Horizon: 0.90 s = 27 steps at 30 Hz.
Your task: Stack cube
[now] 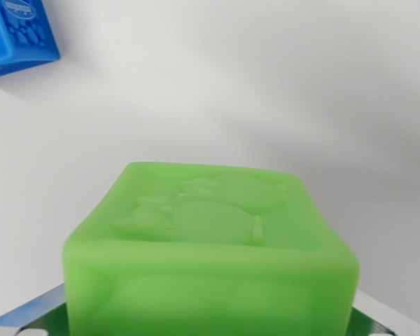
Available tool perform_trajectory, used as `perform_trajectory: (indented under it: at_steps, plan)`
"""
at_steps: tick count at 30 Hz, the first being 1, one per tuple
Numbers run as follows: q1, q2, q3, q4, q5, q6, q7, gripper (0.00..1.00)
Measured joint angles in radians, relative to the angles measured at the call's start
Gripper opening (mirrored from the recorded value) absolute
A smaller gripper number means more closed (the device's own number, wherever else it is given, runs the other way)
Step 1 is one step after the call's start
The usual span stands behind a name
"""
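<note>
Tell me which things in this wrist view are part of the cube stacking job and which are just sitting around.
Part of the job:
green cube, close to the camera, between the metal gripper fingers
blue cube, at the wrist view's upper left corner

Just there:
white table surface; nothing else lies on it in view

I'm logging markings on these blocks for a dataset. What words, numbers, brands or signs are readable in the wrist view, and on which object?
No text can be read.
Green cube: only a raised relief figure on its top face, no letters or numbers.
Blue cube: at the top left corner, cut off by the frame; embossed bumps and a small pale mark near the top edge that may be lettering, too small and blurred to read.
White surface: no markings.
</note>
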Motion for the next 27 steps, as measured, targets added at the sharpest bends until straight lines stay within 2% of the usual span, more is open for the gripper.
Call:
perform_trajectory:
  at_steps: [27]
  plan:
    - [0.076, -0.043, 0.002, 0.017, -0.003, -0.061, 0.022, 0.0]
